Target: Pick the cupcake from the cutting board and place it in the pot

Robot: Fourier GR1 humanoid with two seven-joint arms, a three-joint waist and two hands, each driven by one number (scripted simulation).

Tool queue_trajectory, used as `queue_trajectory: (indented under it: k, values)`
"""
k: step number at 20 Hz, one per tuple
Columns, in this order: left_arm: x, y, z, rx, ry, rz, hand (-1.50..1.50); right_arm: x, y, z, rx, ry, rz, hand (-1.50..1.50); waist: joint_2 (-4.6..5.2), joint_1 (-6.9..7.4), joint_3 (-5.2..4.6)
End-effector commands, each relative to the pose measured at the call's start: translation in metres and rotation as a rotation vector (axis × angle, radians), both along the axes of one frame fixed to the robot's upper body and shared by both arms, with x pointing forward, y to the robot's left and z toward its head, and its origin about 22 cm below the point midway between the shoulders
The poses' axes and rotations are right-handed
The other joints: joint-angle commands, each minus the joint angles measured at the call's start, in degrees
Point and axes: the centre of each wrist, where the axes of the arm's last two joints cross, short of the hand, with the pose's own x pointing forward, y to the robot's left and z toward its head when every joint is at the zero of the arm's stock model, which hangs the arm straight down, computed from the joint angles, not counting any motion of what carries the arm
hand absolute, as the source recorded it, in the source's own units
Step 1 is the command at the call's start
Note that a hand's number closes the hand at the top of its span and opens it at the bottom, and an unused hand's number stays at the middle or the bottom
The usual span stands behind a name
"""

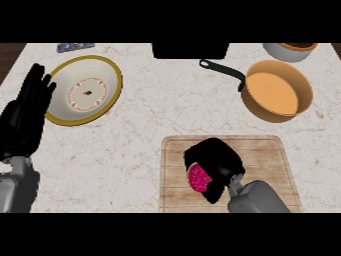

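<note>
Your right hand (216, 162) sits over the cutting board (269, 150), fingers curled round the pink cupcake (198, 178), which is still at the board. The orange pot (278, 91) stands beyond the board, well apart from the cupcake. Your left hand (21, 120) rests at the left edge, fingers straight and up, beside the plate (110, 75).

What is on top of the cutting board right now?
On the cutting board the right hand curls over the pink cupcake. Only its pink side shows; the hand covers the rest.
</note>
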Motion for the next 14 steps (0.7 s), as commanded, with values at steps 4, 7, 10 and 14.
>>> queue_trajectory:
  k: [4,7,10,14]
  values:
    - [0.009,-0.015,0.007,0.013,-0.018,-0.041,0.00,0.036,0.031,0.038,-0.005,-0.051,-0.460,1.50,0.42,2.92,0.12]
    - [0.011,-0.015,0.006,0.006,-0.016,-0.067,0.00,0.052,0.057,0.068,0.013,-0.103,-0.552,1.50,0.49,4.39,0.08]
    - [0.017,-0.031,0.002,0.000,0.004,-0.054,0.00,0.055,0.075,0.105,0.136,-0.237,-0.664,1.50,0.26,2.73,0.09]
    - [0.009,-0.009,-0.006,-0.004,0.014,-0.032,0.00,0.052,0.095,0.145,0.265,-0.452,-0.827,1.50,-0.23,2.50,-0.01]
